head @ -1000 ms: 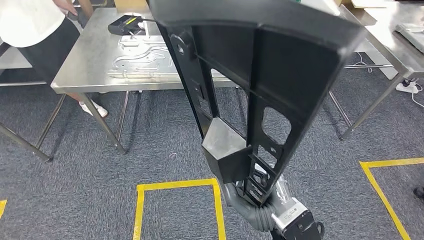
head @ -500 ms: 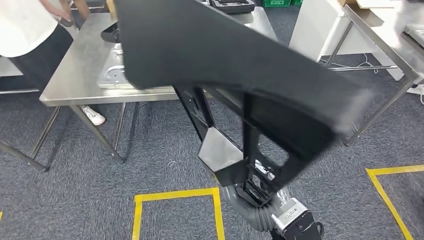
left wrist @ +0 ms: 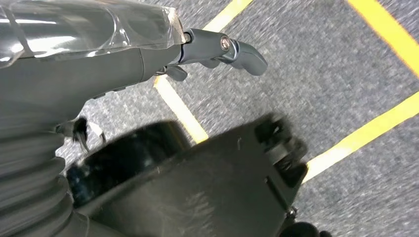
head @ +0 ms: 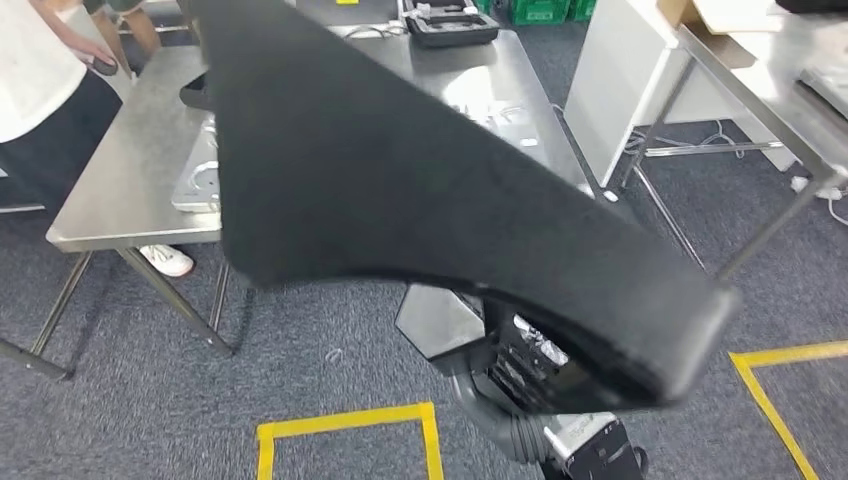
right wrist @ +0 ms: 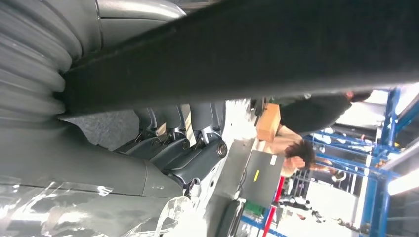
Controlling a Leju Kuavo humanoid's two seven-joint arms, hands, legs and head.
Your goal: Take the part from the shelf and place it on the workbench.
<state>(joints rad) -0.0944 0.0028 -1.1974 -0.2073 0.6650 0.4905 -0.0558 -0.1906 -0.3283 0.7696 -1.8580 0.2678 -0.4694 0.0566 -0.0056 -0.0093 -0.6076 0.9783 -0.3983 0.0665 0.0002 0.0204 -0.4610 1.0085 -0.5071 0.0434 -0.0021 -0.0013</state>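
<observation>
Head view — right hand [right wrist: 183,148] grips part [head: 400,170].

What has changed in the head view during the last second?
The black part, gripped by the right hand, has tipped forward: its open ribbed side gave way to its flat back. The whole scene also shifted, so the camera moved. The steel workbench keeps its items, and a person stays beside it.

one large black part [head: 420,190], two steel workbenches [head: 130,170], two yellow floor squares [head: 345,418], at least two people
</observation>
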